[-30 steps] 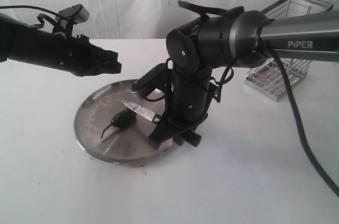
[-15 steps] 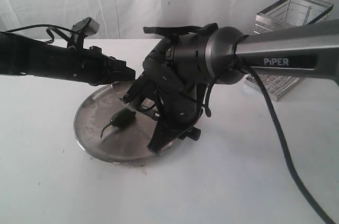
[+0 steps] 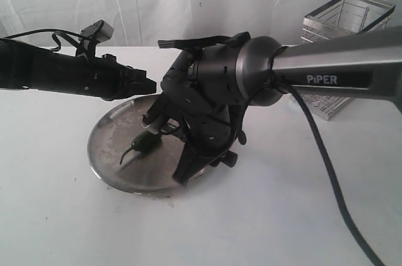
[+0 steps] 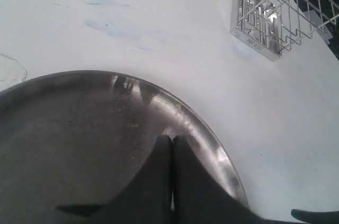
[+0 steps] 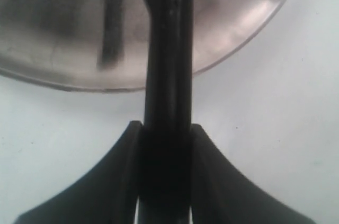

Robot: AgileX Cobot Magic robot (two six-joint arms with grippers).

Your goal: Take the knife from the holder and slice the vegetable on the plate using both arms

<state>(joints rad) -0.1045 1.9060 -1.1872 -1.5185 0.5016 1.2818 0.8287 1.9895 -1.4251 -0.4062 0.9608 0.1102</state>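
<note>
Swinging leftward over the last second, the right arm [image 3: 326,68] has brought its grey tube and bulky wrist across the plate [image 3: 103,153], so most of the knife's blade is now hidden in the exterior view, while the left arm [image 3: 56,74] has pushed in from 9 o'clock until its tip hangs over the plate's rim at about 11 o'clock. Left claw [image 4: 171,140] is clenched with nothing in it, its two fingers pressed flat together above bare metal just inside the rim. Right claw [image 5: 166,126] is grasping the knife [image 5: 167,70] by its black handle, which runs straight out between the two fingers and crosses the edge of the plate. In the exterior view that claw sits low at roughly 4 o'clock on the plate, angled in toward the middle. The pepper [image 3: 144,142] lies near the plate's centre, its thin stem curling out toward 8 o'clock, right at the foot of the right wrist; whether the blade touches it cannot be told. The wire basket [image 3: 342,24] stands on the white table [image 3: 282,216] at about 2 o'clock from the plate, well apart, partly behind the grey tube.
</note>
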